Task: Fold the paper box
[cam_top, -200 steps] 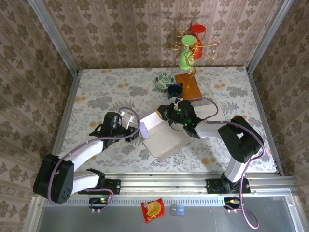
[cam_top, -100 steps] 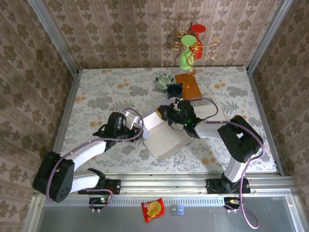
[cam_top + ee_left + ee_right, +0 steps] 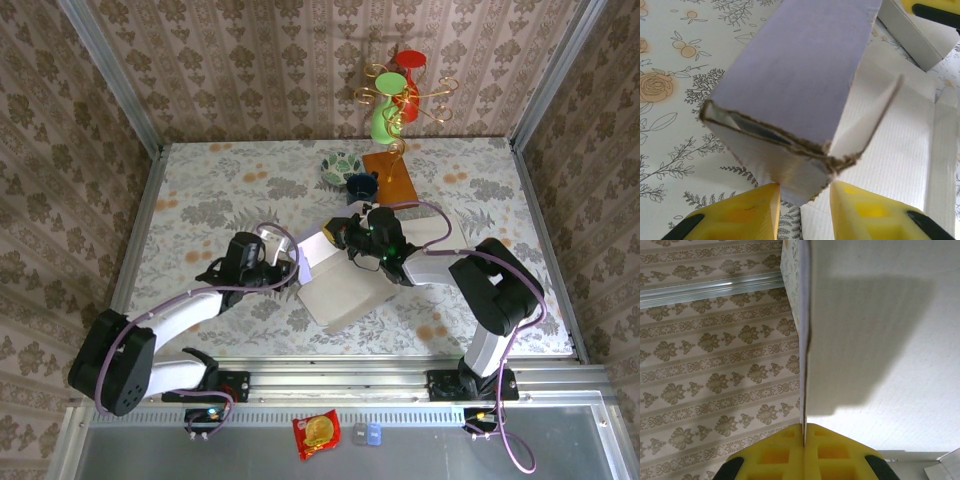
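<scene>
Where the arms are bolted, near rail: I see a red snack packet [image 3: 316, 433] and a small blue-grey item [image 3: 367, 433] on the metal strip in front of the tabletop [image 3: 200, 190].
Left arm [image 3: 185, 308]: stretched from the near left toward the middle of the floral tabletop.
Left jaws: partly spread. Their yellow fingers [image 3: 740, 215] flank the near bottom corner of the paper box [image 3: 800, 75], which dips into the gap. I cannot tell whether they clamp it.
Paper box: mid-tabletop, between the two arms. A lilac-faced wall stands folded up on its left side, and the white base panel lies flat to the right of it.
Right jaws: pressed together on a thin upright box flap, whose edge runs straight into the seam between the fingers [image 3: 770, 455].
Right arm [image 3: 490, 290]: comes from the near right, with its wrist over the box's far edge.
Far tabletop: a patterned bowl [image 3: 341, 166], a dark blue cup [image 3: 360, 184] and a brown board [image 3: 392, 178] sit close together beyond the box.
Back wall: a gold wire stand [image 3: 400, 95] carries a green cup [image 3: 383, 122] and a red cup [image 3: 408, 62].
</scene>
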